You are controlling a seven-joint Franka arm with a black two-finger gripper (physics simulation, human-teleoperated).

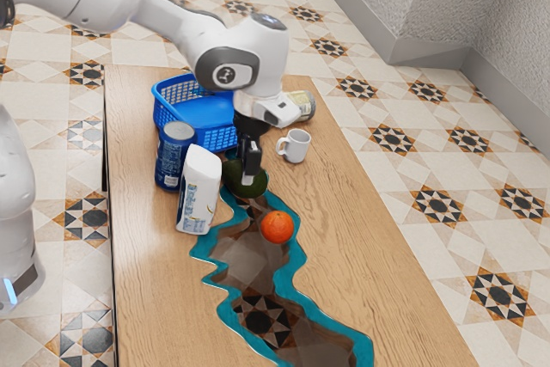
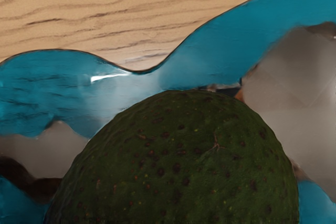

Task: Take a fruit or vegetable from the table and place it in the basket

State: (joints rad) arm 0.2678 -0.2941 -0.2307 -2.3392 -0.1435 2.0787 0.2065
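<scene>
My gripper (image 1: 249,168) reaches down over a dark green avocado (image 1: 259,185) in the exterior view and covers part of it. Whether it holds the avocado cannot be made out. The wrist view has the avocado (image 2: 184,166) large at its lower edge, directly under my hand. An orange (image 1: 278,227) rests on the table's dark and teal inlay, on the exterior view's right of the avocado and nearer that camera. The blue basket (image 1: 168,113) stands behind the gripper, partly hidden by the arm.
Beside the avocado, toward the exterior view's left, stand a white bottle (image 1: 199,192) and a blue can (image 1: 172,161). A white mug (image 1: 297,146) and a lying jar (image 1: 304,105) are on the other side. Wooden tabletop (image 1: 344,255) extends toward the exterior camera.
</scene>
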